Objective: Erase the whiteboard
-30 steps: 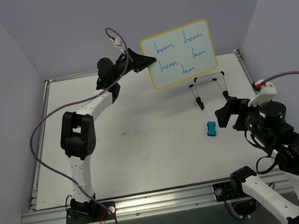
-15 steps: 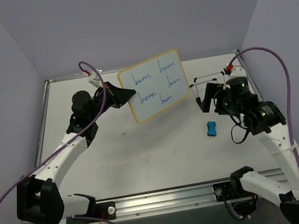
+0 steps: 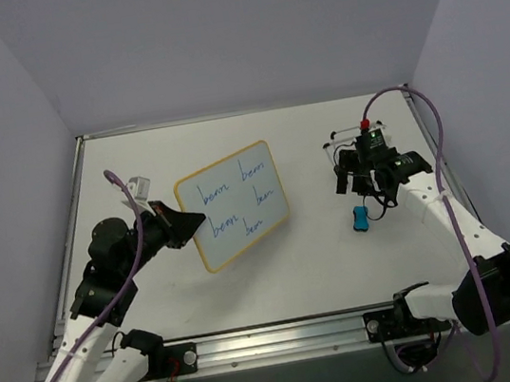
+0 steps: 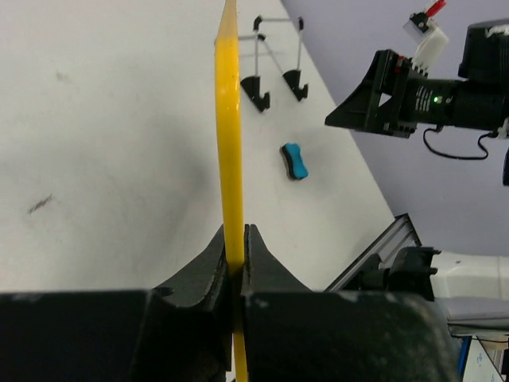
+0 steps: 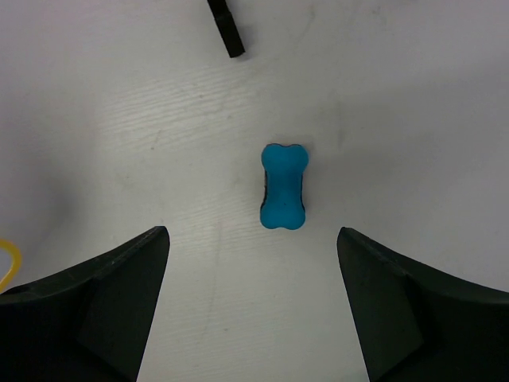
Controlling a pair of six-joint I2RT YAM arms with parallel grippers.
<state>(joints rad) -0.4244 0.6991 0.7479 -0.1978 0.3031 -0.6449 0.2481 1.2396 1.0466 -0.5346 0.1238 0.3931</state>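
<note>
**Eraser pickup, with the board held ready**

The left fingers (image 4: 216,263) were pinching the whiteboard (image 3: 233,204) by its yellow frame, holding it tilted above the table (image 3: 280,293). The right fingers (image 5: 127,286) stood spread above the blue eraser (image 5: 284,187), which lay untouched between and just ahead of them. The next move, I judge, was to lower astride it and close. Only the right wrist view showed that alignment. Only the top view showed the blue writing, since the left wrist saw the board edge-on.
</note>
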